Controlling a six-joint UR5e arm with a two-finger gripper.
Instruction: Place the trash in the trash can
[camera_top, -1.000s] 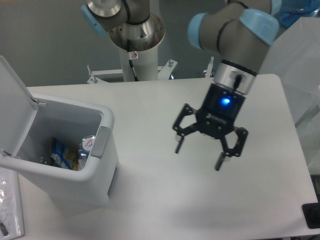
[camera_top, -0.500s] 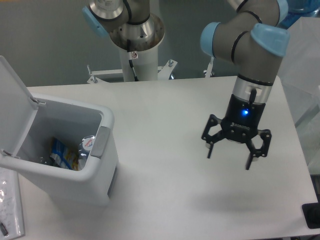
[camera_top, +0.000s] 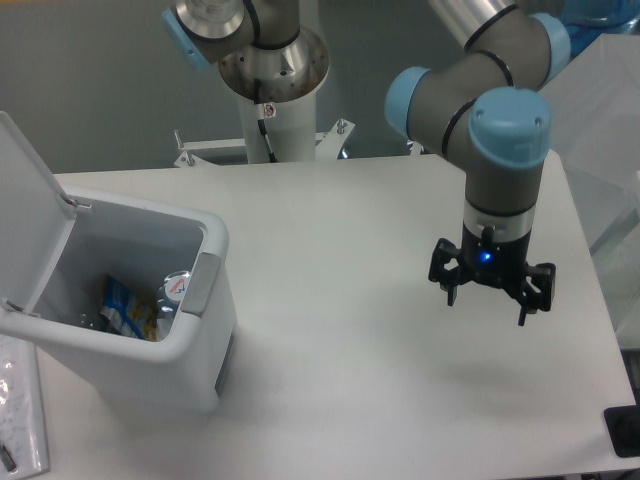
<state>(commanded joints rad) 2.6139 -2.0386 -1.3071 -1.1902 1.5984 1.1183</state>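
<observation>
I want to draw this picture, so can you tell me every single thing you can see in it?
trash can: one, white, with a grey tab on its side, at the left of the table, lid swung open.
trash: a few crumpled pieces, clear plastic with blue, yellow and white bits, lying inside the trash can.
table: one, white, under everything.
clear sheet: one, see-through, at the bottom left edge, partly cut off.
small dark object: one, black, at the bottom right corner; too cut off to name.
robot base: one, silver and white with light blue caps, behind the table.
gripper: one, black with a blue light, over the right side of the table, jaws open and holding nothing.
</observation>
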